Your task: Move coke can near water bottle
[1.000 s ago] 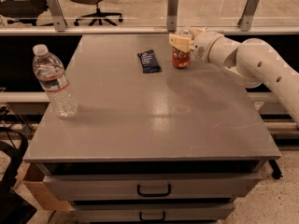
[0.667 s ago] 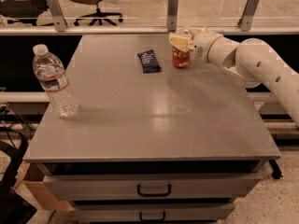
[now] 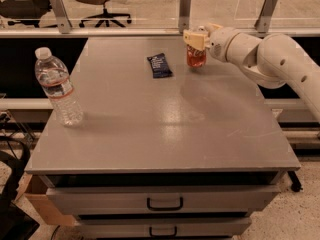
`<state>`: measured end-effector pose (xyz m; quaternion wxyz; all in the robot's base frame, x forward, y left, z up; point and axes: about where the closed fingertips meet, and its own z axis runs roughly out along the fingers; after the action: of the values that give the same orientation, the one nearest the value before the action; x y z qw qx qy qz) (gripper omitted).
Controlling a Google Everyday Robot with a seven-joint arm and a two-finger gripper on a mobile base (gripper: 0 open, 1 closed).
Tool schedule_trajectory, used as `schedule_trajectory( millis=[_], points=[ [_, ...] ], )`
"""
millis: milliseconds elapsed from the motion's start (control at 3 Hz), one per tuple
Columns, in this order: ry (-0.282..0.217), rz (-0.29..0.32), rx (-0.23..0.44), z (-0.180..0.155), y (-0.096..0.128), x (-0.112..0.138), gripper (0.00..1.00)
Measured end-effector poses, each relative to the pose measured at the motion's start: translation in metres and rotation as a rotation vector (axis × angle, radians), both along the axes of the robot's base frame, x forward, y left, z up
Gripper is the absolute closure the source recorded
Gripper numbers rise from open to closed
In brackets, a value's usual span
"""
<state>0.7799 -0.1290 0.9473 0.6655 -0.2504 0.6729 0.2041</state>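
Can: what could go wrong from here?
1. Hand sits over the can top at the far right; a shallow hold could slip.
2. Packet lies between can and bottle; a low carry may snag it.
3. Bottle stands near the left edge of the table; a bump could topple it.

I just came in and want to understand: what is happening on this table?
The robot's gripper is at the top of the can, which is at the far edge of the table, right of the middle. The bottle stands upright near the left edge, well apart from the can. A dark packet lies between them, closer to the can.
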Motion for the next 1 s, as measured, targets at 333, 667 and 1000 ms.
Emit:
schedule_trajectory(
  millis=[333,667,1000],
  points=[
    [-0.027,0.011,0.000,0.031,-0.004,-0.018,1.00],
    [-0.052,0.017,-0.002,0.056,-0.005,-0.049,1.00],
    [-0.068,0.008,-0.008,0.066,0.001,-0.084,1.00]
  ],
)
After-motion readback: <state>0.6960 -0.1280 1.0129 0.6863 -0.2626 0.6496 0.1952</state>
